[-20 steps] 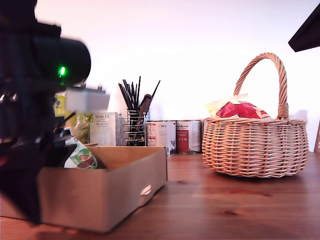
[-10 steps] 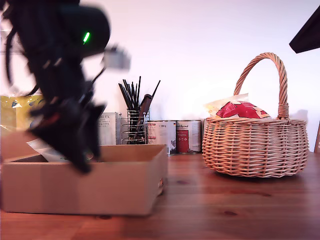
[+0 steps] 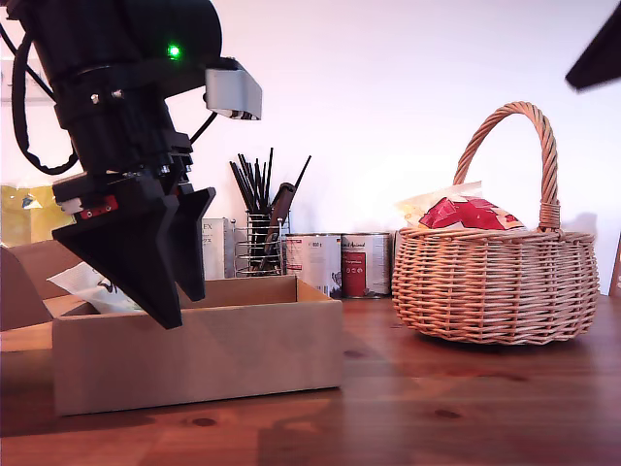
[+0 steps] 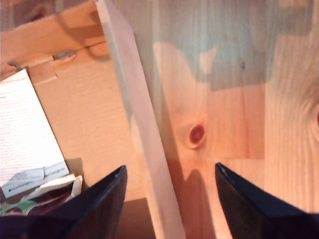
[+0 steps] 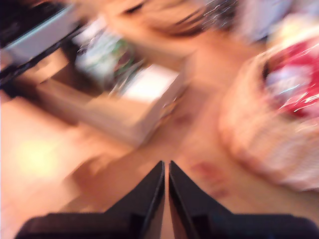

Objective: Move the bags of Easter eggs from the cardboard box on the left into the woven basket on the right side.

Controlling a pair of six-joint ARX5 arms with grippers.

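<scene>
My first gripper (image 3: 160, 282), jaws spread and empty, hangs straddling the cardboard box (image 3: 199, 349) wall; a white-green bag (image 4: 30, 149) lies inside at its nine o'clock. My second gripper (image 5: 166, 172) is pinched closed, empty. Farther off, the woven basket (image 3: 495, 286) holds a red bag (image 3: 469, 213); print unreadable.

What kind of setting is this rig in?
Probably a home kitchen counter or table: a wooden tabletop against a white wall, with food tins, a wire utensil holder and a wicker basket.
</scene>
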